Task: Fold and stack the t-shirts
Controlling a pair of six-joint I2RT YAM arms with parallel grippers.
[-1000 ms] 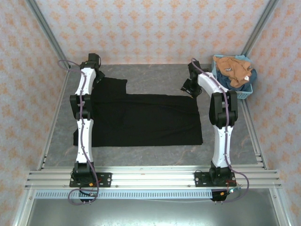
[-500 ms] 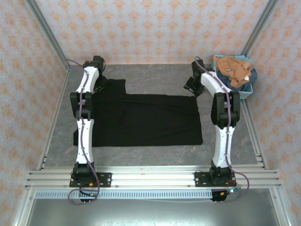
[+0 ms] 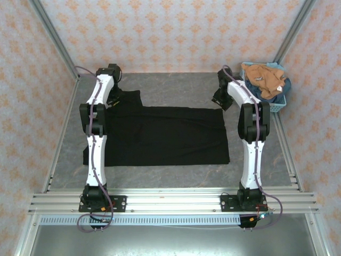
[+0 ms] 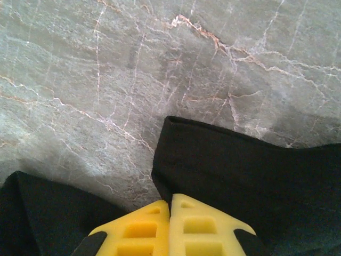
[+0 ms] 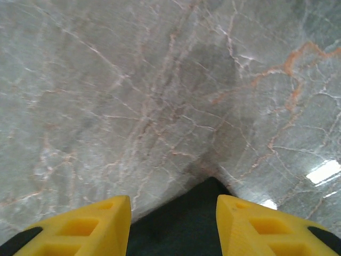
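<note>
So, the left tool (image 4: 170,198) was clenched on the edge of the black t-shirt (image 3: 165,136), with more black cloth on either side of it. The right tool (image 5: 172,200) was released, fingers spread, with the shirt's corner lying between them on the worktop (image 3: 176,85). Just to its right sat the basket (image 3: 281,104) with the orange-tan tee (image 3: 264,77).

Black t-shirt (image 3: 165,136): spread flat on table (image 3: 176,90). Orange-tan t-shirt (image 3: 264,77): crumpled atop dark blue t-shirt (image 3: 266,95), in basket (image 3: 278,105).
</note>
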